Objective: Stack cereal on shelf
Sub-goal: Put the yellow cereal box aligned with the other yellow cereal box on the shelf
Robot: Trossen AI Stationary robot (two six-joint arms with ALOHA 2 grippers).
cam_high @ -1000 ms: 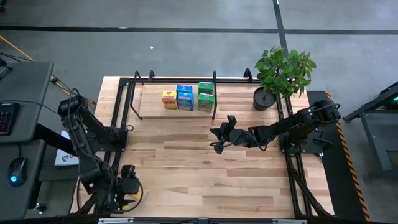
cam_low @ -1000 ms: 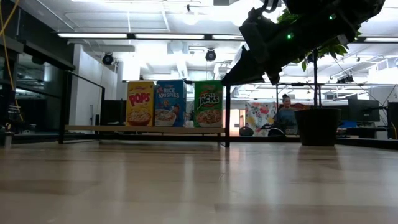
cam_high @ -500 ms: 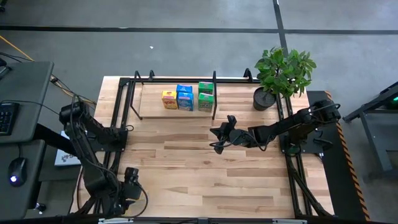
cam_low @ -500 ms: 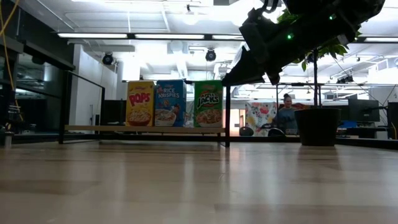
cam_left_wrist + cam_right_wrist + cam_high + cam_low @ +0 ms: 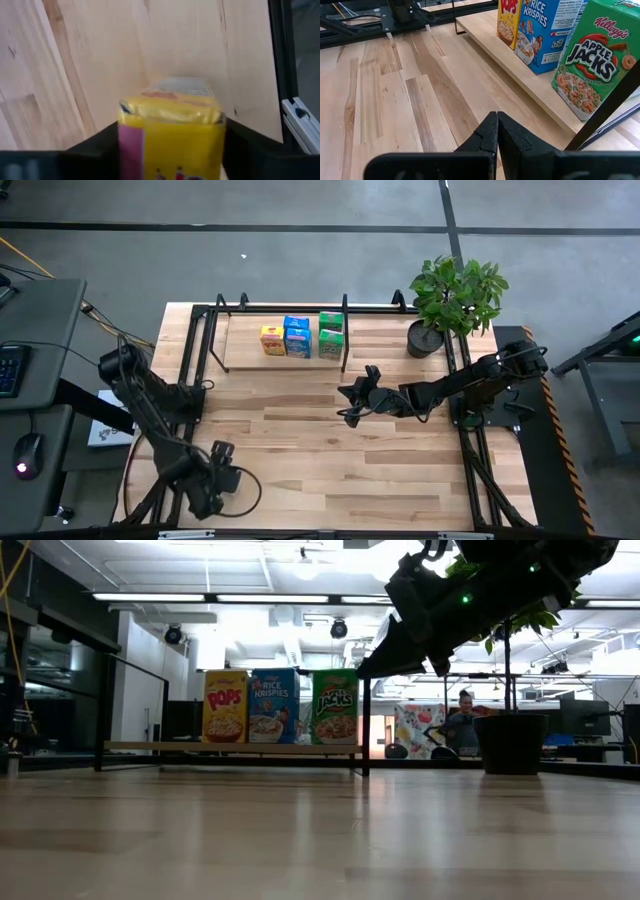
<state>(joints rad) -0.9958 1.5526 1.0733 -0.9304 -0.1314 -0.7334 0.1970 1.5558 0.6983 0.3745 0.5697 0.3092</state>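
Five cereal boxes stand upright on the shelf (image 5: 245,345): one yellow-orange (image 5: 272,340), two blue (image 5: 296,337) and two green (image 5: 331,335). The low view shows the front three, yellow (image 5: 225,707), blue (image 5: 271,705) and green (image 5: 335,707). My left gripper (image 5: 222,477) is near the table's near-left corner, closing on another yellow-orange box (image 5: 170,130). My right gripper (image 5: 345,404) hovers shut above mid-table, near the shelf's black divider (image 5: 345,335). The second blue and green boxes stand behind the front ones. My left gripper has the yellow-orange box between its two fingers (image 5: 95,147), one on each narrow side (image 5: 131,145). The box's top end points toward the wrist, away from the tabletop. The gripper hides the box in the high view, and whether it rests on the table cannot be told.
A potted plant (image 5: 455,305) stands at the table's far right, beside the shelf's right end. Black frame bars (image 5: 205,340) border the shelf. Bare striped wood tabletop (image 5: 320,460) lies between both grippers. A person (image 5: 462,720) shows in the room behind.
My left arm has swung along the near edge, bringing its open gripper down over the yellow-orange box. My right arm has kept still.
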